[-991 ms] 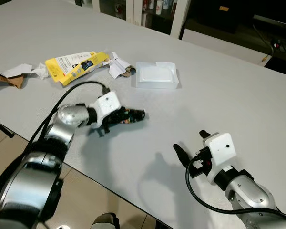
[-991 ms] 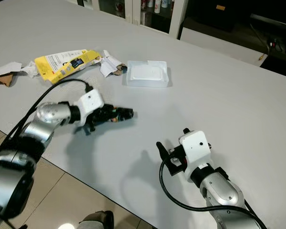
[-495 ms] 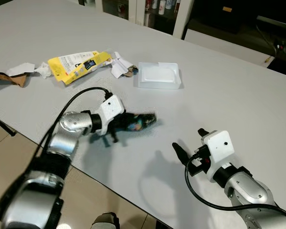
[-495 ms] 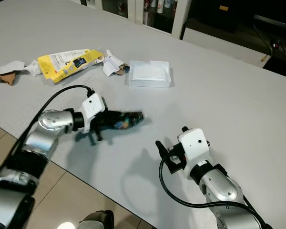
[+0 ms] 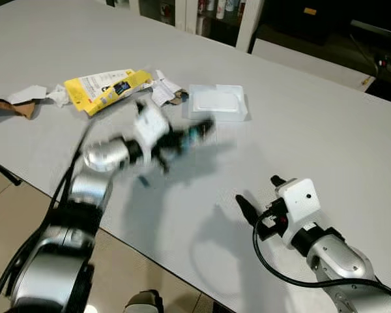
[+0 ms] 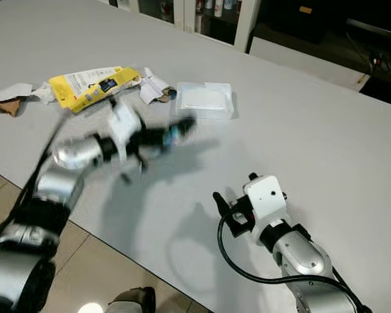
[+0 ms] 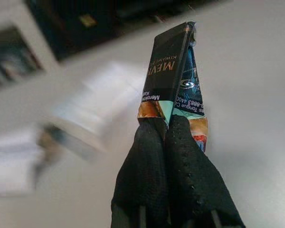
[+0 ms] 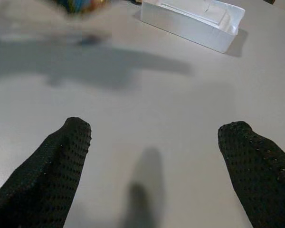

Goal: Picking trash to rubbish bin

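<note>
**Left claw holding a dark wrapper above the tabletop**

I see my left claw (image 7: 167, 142) with its two black fingers pressed together on the lower end of a dark printed wrapper (image 7: 173, 80), which stands up from the fingertips. In the head views the arm and wrapper are blurred; the wrapper (image 5: 194, 132) sits just beside the white plastic tray (image 5: 216, 103), on the tray's near side, above the grey tabletop (image 5: 313, 130). Left of the tray lie crumpled white paper scraps (image 5: 163, 89), then a yellow packet (image 5: 104, 89), then a torn brown piece (image 5: 16, 107) at the left edge of the head views. My right claw (image 8: 154, 164) hangs over bare tabletop, well apart from the tray, its fingers spread wide and holding nothing.
</note>
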`<state>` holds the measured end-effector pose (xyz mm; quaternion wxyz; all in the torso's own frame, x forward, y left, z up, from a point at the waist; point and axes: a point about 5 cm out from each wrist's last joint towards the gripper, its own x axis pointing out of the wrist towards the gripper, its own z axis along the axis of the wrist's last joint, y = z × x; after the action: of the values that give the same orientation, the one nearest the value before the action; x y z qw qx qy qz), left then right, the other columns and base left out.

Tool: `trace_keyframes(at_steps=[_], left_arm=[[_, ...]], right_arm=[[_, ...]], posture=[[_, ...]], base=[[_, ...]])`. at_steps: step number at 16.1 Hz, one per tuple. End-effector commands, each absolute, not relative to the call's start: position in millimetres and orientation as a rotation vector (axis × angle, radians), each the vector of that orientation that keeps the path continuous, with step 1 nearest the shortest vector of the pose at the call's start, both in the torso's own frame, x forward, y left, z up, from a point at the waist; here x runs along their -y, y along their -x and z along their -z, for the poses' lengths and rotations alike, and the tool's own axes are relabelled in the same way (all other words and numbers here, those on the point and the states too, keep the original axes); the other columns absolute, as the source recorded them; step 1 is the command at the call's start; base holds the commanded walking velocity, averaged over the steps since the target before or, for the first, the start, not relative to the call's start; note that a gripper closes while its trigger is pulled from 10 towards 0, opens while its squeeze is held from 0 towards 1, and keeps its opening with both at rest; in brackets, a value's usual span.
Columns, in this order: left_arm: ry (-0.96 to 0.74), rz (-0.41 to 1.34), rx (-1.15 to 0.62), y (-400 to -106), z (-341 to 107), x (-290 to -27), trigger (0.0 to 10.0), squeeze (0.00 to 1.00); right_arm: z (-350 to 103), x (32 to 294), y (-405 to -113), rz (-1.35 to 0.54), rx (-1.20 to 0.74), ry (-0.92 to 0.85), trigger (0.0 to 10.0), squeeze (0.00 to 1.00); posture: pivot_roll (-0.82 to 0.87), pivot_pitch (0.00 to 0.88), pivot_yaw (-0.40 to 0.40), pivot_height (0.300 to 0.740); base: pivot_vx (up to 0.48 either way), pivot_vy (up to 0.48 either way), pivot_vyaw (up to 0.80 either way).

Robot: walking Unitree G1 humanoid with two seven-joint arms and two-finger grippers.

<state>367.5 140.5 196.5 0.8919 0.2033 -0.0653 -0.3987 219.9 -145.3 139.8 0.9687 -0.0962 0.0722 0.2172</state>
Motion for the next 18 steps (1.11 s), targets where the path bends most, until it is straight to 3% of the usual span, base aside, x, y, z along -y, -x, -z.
trace_keyframes(at_steps=[1,7,11,18], left_arm=[[-0.407,0.707,0.219,-372.6,-206.1,-142.4,0.0,0.0],[-0.353,0.224,0.463,-366.7,-208.5,-143.1,0.0,0.0],[-0.327,0.107,0.472,-355.4,-186.6,-137.7,0.0,0.0],[-0.333,0.085,0.506,-349.7,-183.6,-127.7,0.0,0.0]], right_arm=[[-137.9,150.3,-220.1,-0.421,-0.15,0.203,10.0,0.0],[-138.6,153.5,-224.9,-0.406,-0.142,0.216,10.0,0.0],[-137.2,161.0,-229.9,-0.328,-0.13,0.195,10.0,0.0],[-140.2,172.3,-247.5,-0.18,-0.057,0.128,10.0,0.0]], posture=[[0.14,0.148,-0.056,0.74],[0.14,0.128,-0.064,0.74],[0.14,0.111,-0.072,0.74],[0.16,0.104,-0.083,0.74]], base=[[0.0,0.0,0.0],[0.0,0.0,0.0],[0.0,0.0,0.0],[0.0,0.0,0.0]])
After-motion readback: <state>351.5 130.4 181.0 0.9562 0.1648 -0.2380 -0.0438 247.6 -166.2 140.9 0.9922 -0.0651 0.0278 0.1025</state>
